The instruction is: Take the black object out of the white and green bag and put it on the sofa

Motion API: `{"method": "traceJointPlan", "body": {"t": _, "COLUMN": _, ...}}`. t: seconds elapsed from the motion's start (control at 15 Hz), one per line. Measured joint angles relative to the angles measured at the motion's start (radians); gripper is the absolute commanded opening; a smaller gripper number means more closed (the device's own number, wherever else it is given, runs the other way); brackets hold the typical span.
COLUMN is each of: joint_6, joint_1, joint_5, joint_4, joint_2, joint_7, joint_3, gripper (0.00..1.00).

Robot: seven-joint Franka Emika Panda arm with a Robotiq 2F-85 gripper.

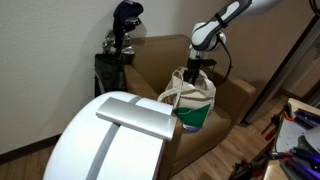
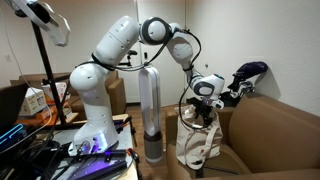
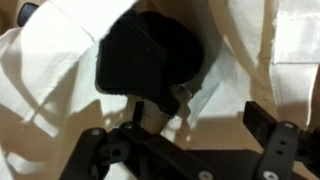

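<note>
The white and green bag (image 1: 190,100) stands on the seat of the brown sofa (image 1: 150,62); both also show in an exterior view, bag (image 2: 200,146) and sofa (image 2: 272,132). My gripper (image 1: 194,67) hangs right above the bag's mouth, between its handles (image 2: 203,108). In the wrist view the black object (image 3: 140,55) lies inside the bag's white cloth (image 3: 50,90). My gripper (image 3: 205,118) is open, one finger at the object's lower edge, the other well off to the side over cloth. I cannot see the object in either exterior view.
A black golf bag (image 1: 118,45) with clubs stands behind the sofa (image 2: 245,80). A large white rounded thing (image 1: 110,140) fills the foreground. A tall grey tower fan (image 2: 150,110) stands beside the robot base. Cluttered desks sit at the edges (image 2: 30,100).
</note>
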Motion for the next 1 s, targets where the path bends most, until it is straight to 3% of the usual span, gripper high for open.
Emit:
{"method": "traceJointPlan", "body": {"t": 0.53, "joint_6": 0.025, "joint_1": -0.001, "joint_5": -0.006, "joint_4": 0.017, "joint_2": 0.024, "joint_7": -0.010, "joint_3": 0.010, "gripper": 1.00}}
{"method": "traceJointPlan", "body": {"t": 1.0, "joint_6": 0.141, "joint_1": -0.004, "joint_5": -0.025, "joint_4": 0.026, "joint_2": 0.198, "joint_7": -0.013, "joint_3": 0.011, "gripper": 1.00}}
